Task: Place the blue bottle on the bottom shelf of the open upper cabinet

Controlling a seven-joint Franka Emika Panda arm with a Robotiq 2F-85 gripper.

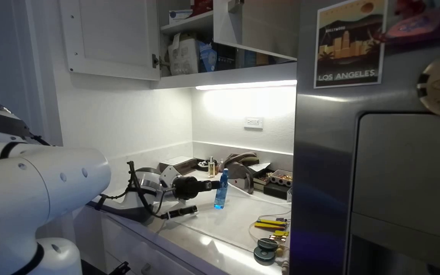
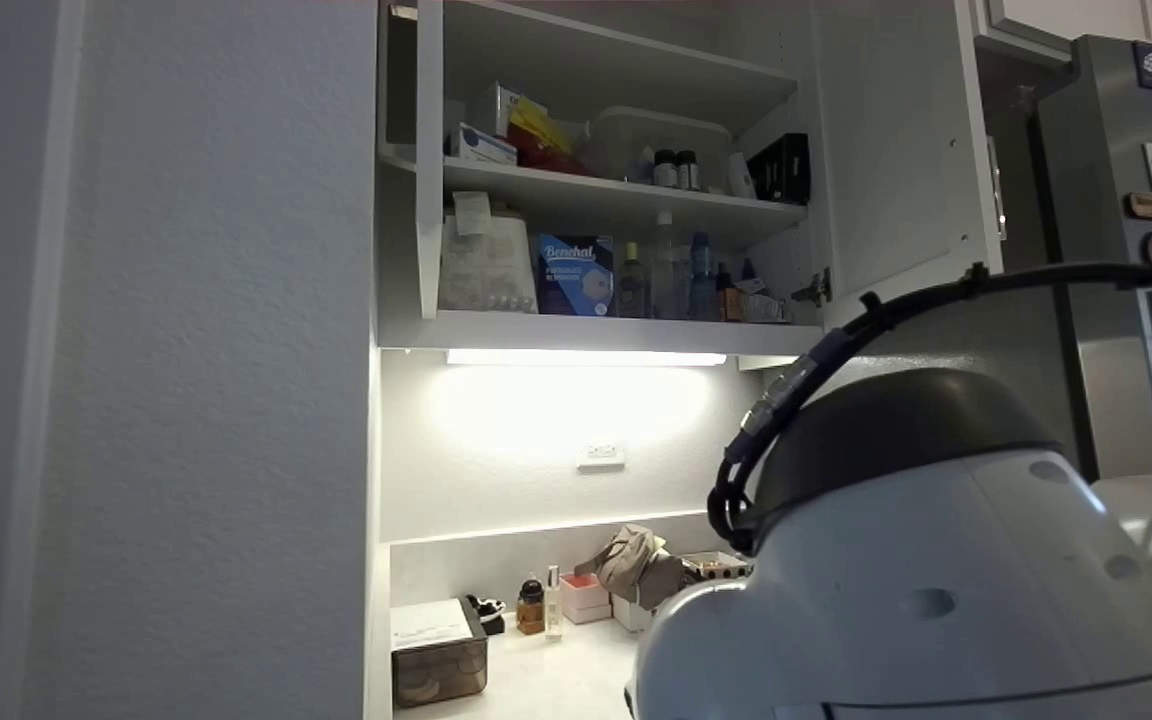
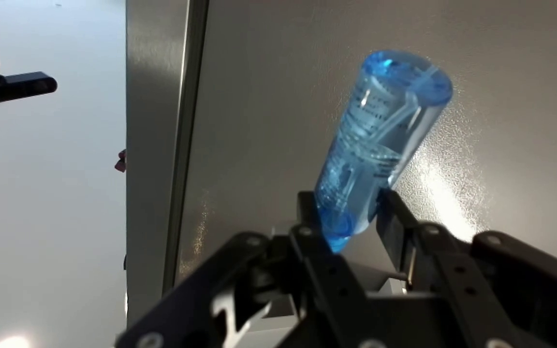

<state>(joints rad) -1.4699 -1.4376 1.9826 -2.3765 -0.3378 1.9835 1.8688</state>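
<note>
The translucent blue bottle (image 1: 220, 196) hangs nearly upright over the counter, cap end up, with my gripper (image 1: 217, 185) closed around its upper part. In the wrist view the fingers (image 3: 307, 212) press on both sides of the blue bottle (image 3: 380, 130) near its neck, and its base points away from me. White and wall-mounted, the upper cabinet (image 2: 896, 150) has its doors swung out. Its bottom shelf (image 2: 626, 332) is well above the bottle's height, with a light strip underneath. The arm covers the gripper and bottle in an exterior view where the whole cabinet shows.
On the bottom shelf stand a white container (image 2: 486, 262), a blue box (image 2: 574, 275) and several bottles. A cabinet door (image 1: 256, 28) juts outward beside the steel fridge (image 1: 327, 172). Boxes, a cap (image 1: 239, 168) and yellow-handled tools (image 1: 269, 224) lie on the counter (image 1: 201, 217).
</note>
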